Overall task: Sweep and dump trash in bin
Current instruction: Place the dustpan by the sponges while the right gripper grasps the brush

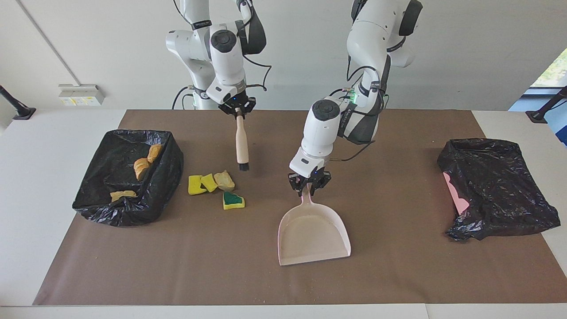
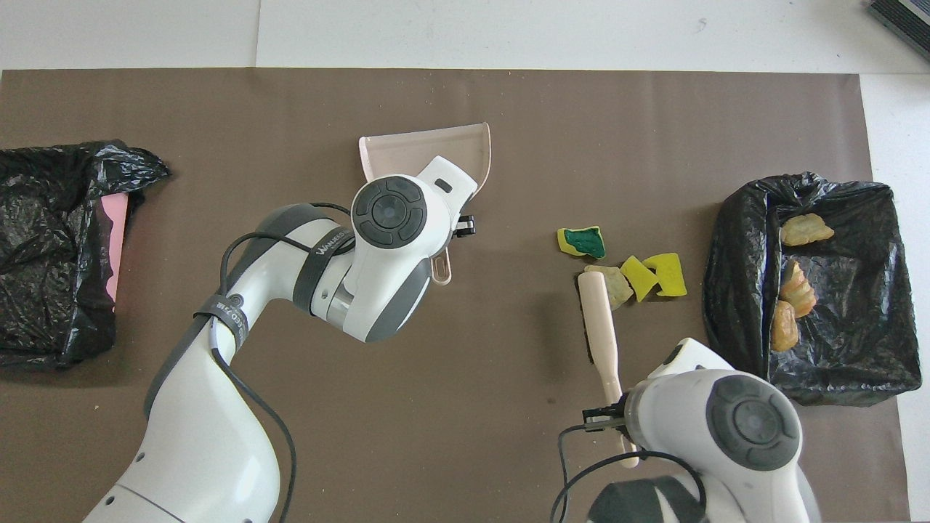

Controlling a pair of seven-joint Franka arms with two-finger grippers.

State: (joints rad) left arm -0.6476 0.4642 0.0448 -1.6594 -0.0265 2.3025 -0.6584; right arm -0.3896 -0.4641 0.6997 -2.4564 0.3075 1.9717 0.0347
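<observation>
Facing view: right tool (image 1: 239,110) clamped on brush (image 1: 242,146), bristles beside bread chunk (image 1: 224,180), sponge chunks (image 1: 202,183). Left tool (image 1: 309,185) part open around dustpan (image 1: 312,235) handle, pan well apart on tabletop. Three pastries (image 1: 142,167) already in bin (image 1: 128,177). Sweeping step; next likely bring dustpan beside chunks.

Both arms are built of glossy white rounded shell segments with dark grey joint bands and round dark grey end caps bearing raised button pads. The left arm (image 2: 218,378) carries a black cable looped loosely along its links, strapped by a grey lettered band (the lettering is only partly legible). The right arm (image 1: 221,48) shows similar black cabling near its upper joints. Each wrist ends in a small black two-finger gripper assembly, left gripper (image 1: 309,184) and right gripper (image 1: 239,108); green lights glow at the left arm's cable connector.
</observation>
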